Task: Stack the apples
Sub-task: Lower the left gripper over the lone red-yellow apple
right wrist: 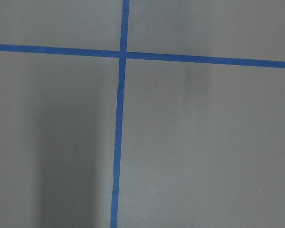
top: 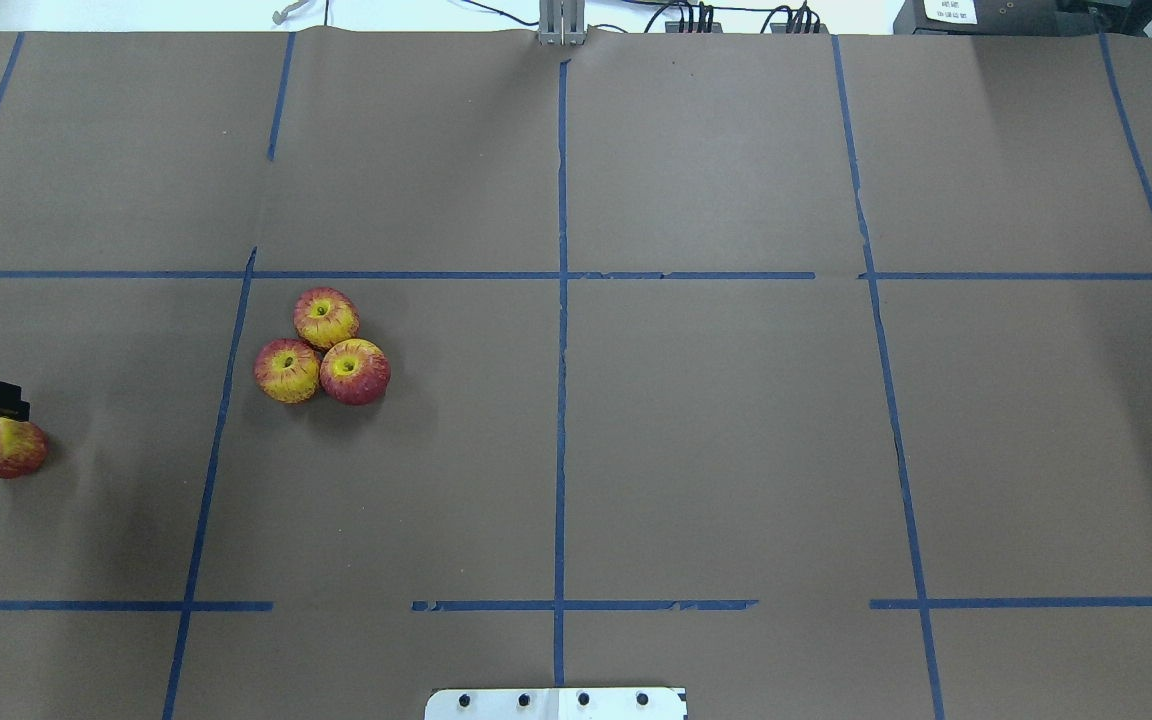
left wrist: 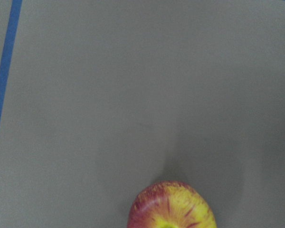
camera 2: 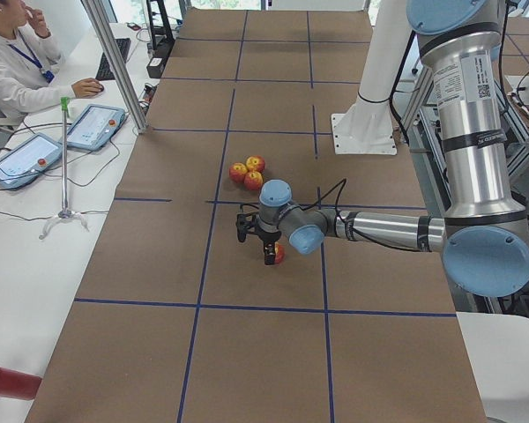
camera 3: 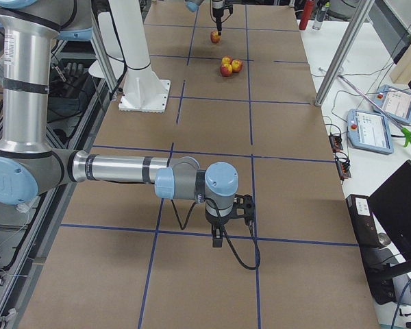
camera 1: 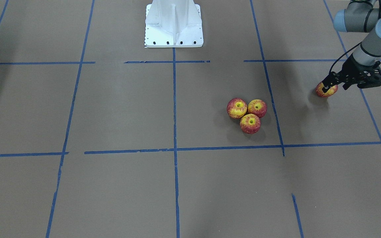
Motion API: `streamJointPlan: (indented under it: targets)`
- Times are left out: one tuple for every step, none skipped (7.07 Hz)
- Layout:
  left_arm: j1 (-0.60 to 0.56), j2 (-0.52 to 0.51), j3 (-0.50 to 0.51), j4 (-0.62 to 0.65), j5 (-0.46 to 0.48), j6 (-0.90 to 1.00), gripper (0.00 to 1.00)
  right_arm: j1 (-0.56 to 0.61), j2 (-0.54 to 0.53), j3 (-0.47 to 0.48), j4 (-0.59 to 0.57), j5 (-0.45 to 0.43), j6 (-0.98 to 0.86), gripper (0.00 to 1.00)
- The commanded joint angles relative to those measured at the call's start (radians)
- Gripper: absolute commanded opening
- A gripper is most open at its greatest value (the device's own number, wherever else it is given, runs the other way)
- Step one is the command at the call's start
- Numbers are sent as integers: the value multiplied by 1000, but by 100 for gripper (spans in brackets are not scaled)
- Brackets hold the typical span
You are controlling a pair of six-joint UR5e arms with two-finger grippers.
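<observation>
Three red-and-yellow apples sit touching in a triangle on the brown table: one (camera 1: 237, 108), one (camera 1: 257, 108) and one (camera 1: 250, 123). The cluster also shows in the overhead view (top: 326, 345). The fourth apple (camera 1: 326, 90) is far out on the robot's left side. My left gripper (camera 1: 326, 88) is open just above that apple, which rests on the table. It shows at the bottom edge of the left wrist view (left wrist: 171, 206) and in the overhead view (top: 1, 447). My right gripper (camera 3: 218, 236) shows only in the exterior right view, well above the table far from the apples. It is open.
The white robot base (camera 1: 174, 26) stands at the table's back middle. Blue tape lines (camera 1: 174, 148) divide the brown surface into squares. A side table with tablets (camera 2: 93, 126) and a seated person (camera 2: 18, 62) lies beyond the far edge.
</observation>
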Motion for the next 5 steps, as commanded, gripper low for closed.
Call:
streamJointPlan:
  targets:
    - [15, -1, 11, -5, -1, -6, 99, 0, 0, 0, 0, 0, 0, 100]
    - [18, -1, 16, -6, -3, -6, 99, 0, 0, 0, 0, 0, 0, 100]
    - [33, -2, 25, -3, -6, -5, 100, 0, 0, 0, 0, 0, 0, 100]
    - [39, -2, 31, -3, -18, -3, 100, 0, 0, 0, 0, 0, 0, 100]
    - [59, -5, 43, -3, -41, -6, 99, 0, 0, 0, 0, 0, 0, 100]
